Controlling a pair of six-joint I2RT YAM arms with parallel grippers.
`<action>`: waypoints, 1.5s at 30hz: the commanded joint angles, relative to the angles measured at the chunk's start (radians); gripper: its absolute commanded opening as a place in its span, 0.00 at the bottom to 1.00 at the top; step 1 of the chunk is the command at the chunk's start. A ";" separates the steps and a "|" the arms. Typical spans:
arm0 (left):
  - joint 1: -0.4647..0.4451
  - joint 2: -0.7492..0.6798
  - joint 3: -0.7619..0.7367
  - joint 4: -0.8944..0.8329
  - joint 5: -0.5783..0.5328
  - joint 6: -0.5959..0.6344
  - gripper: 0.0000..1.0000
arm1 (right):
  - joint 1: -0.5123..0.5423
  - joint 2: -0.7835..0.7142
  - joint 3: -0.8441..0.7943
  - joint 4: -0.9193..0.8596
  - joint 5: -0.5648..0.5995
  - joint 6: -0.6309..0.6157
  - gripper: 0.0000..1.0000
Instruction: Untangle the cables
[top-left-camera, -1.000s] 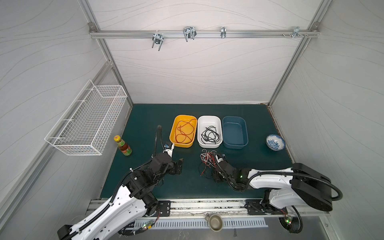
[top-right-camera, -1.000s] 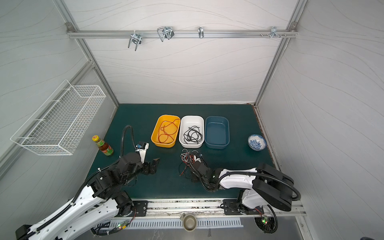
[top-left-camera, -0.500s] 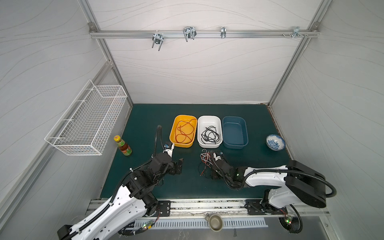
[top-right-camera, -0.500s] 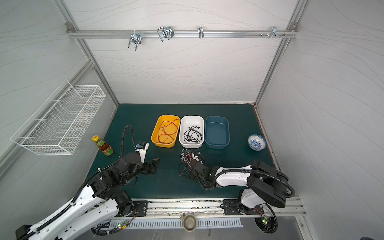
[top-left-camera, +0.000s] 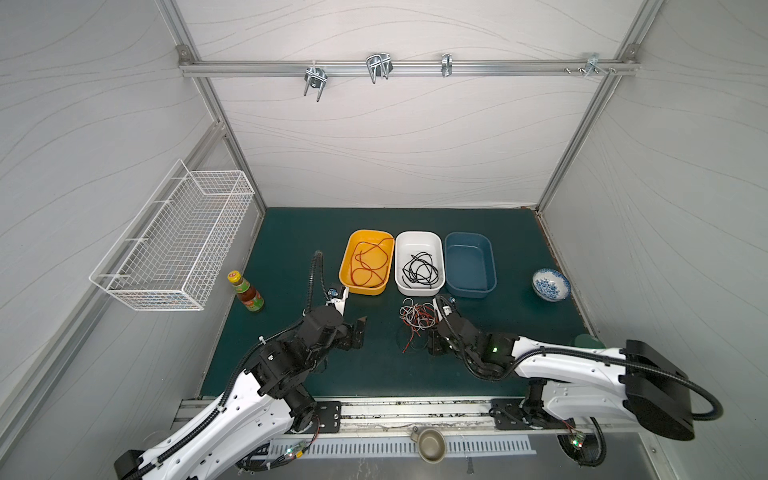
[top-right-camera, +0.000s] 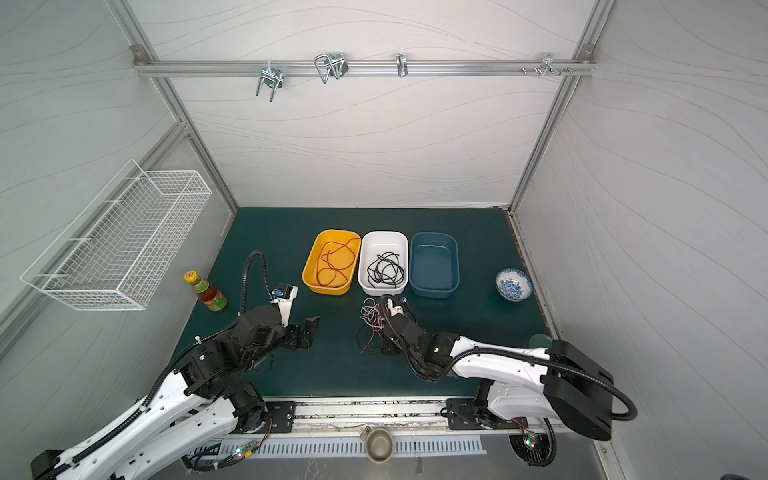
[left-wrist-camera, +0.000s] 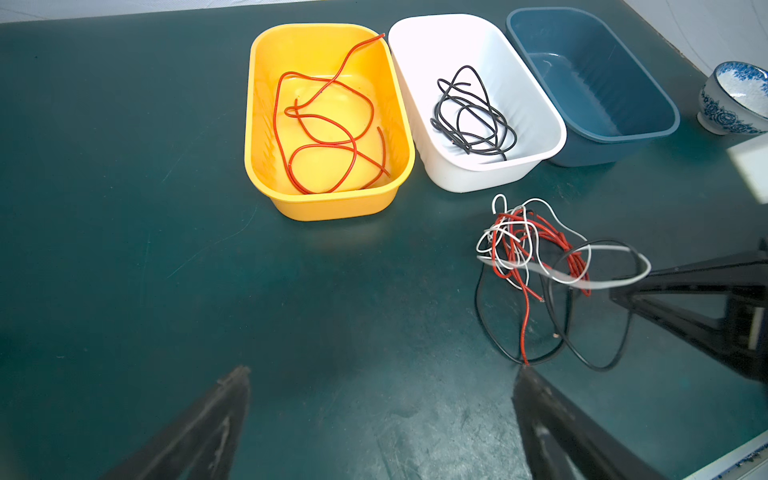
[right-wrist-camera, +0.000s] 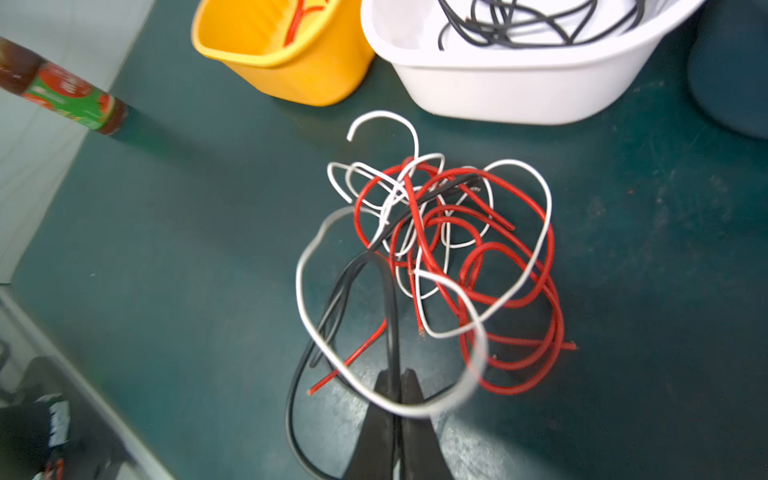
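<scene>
Left wrist view looks across the green worktop past its own left gripper, whose fingers stand spread wide with nothing between them. From left to right in both top views, a sauce bottle stands by the side wall, then comes the left gripper, then a row of three tubs at the back. The yellow tub holds one red cable and the white tub a black coil. The blue tub looks empty.

On the worktop in front of the white tub lies the remaining tangle, with red, white and black cables looped through one another. It sits between the two arms, touching the right one and apart from the left.

The right gripper has its fingers pressed together. In the right wrist view a black cable runs straight into the seam between them, so I judge it pinched there. A blurred white loop passes over the fingers and does not seem gripped.

The held black strand runs lengthwise from the fingers toward the tubs and into the knot of red and white. The coming pull should probably go back along that line, away from the knot, and the left arm is free to pin the rest. A patterned bowl stands far right.
</scene>
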 joint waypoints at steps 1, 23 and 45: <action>-0.003 -0.006 0.023 0.020 -0.002 -0.002 1.00 | 0.008 -0.063 0.042 -0.087 -0.005 -0.035 0.00; -0.005 0.007 0.023 0.018 0.008 -0.002 1.00 | 0.008 -0.263 0.263 -0.304 0.009 -0.196 0.00; -0.004 -0.004 0.027 0.067 0.220 0.016 1.00 | -0.108 -0.132 0.424 -0.490 -0.129 -0.239 0.00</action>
